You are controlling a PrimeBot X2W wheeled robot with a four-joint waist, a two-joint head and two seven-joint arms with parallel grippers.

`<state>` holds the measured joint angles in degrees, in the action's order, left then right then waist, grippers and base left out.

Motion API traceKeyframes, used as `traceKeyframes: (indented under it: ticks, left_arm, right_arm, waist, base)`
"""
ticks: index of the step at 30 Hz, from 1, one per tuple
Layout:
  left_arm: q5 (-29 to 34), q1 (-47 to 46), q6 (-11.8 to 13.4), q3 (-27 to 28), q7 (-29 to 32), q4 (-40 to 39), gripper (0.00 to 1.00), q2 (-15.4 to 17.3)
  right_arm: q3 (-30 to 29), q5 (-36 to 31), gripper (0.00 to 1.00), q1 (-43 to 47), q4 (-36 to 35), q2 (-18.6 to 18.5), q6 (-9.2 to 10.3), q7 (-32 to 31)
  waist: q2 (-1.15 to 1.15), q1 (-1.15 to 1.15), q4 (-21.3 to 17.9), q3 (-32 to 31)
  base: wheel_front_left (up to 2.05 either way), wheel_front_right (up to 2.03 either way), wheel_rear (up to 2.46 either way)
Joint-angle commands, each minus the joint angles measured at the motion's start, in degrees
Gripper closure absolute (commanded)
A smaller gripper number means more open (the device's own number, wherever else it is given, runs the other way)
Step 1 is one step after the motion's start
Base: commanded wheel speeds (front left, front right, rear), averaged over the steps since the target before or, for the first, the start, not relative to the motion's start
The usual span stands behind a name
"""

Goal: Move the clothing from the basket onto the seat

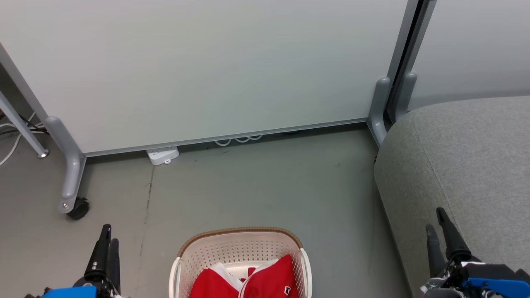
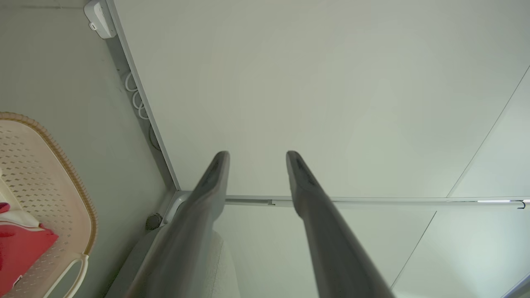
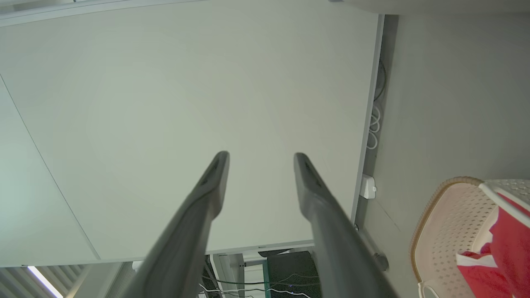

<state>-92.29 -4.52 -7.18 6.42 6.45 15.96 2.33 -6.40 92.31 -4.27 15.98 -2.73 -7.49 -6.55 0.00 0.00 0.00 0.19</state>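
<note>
Large grey fabric-upholstered cushion seat [image 1: 463, 165] at right; pale grey partition panels [image 1: 215, 70] behind, grey floor [image 1: 256, 186] below. Cream-white perforated plastic basket [image 1: 240, 248] stands on the floor between the grippers, touching neither, with the soft red-and-white clothing [image 1: 256, 281] inside. Left gripper [image 1: 110, 234] and right gripper [image 1: 434, 218]: fingers apart, nothing held.

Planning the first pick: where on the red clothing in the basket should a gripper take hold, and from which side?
Pinch the clothing at its raised fold near the basket's right wall, coming straight down from above. The perforated walls rise around the pile on the sides in view, blocking a sideways approach, and that bunched peak probably offers the easiest bite.
</note>
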Motion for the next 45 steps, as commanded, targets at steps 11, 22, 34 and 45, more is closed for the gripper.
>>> traceKeyframes:
  ticks: [11, 22, 34, 45]
  left_arm:
    - [4.7, -1.3, 0.0, -1.3, -3.1, -0.6, 0.00, 0.1]
    - [17.0, -2.2, 0.3, -2.0, -5.7, -2.5, 0.00, 0.2]
    - [32.0, -2.9, 2.0, -4.6, -8.5, -4.4, 0.00, 0.3]
    - [44.3, -3.3, 2.9, -7.1, -10.7, -4.2, 0.00, 0.4]
  right_arm:
    - [1.0, -6.0, 0.00, -0.8, -0.5, 0.0, 0.00, 3.1]
    - [2.3, -16.6, 0.00, -1.6, -1.8, 0.0, 0.00, 5.7]
    - [4.8, -30.8, 0.00, -2.2, -3.6, -0.1, 0.00, 8.5]
    - [7.2, -42.4, 0.00, -2.6, -2.5, -0.1, 0.00, 10.7]
  waist:
    - [0.00, 0.00, 0.1, 0.1]
    - [0.00, 0.00, 0.2, 0.2]
    - [0.00, 0.00, 0.2, 0.3]
    - [0.00, 0.00, 0.3, 0.2]
  base:
    - [0.00, 0.00, 0.00]
    - [0.00, 0.00, 0.00]
    - [0.00, 0.00, 0.00]
    - [0.00, 0.00, 0.00]
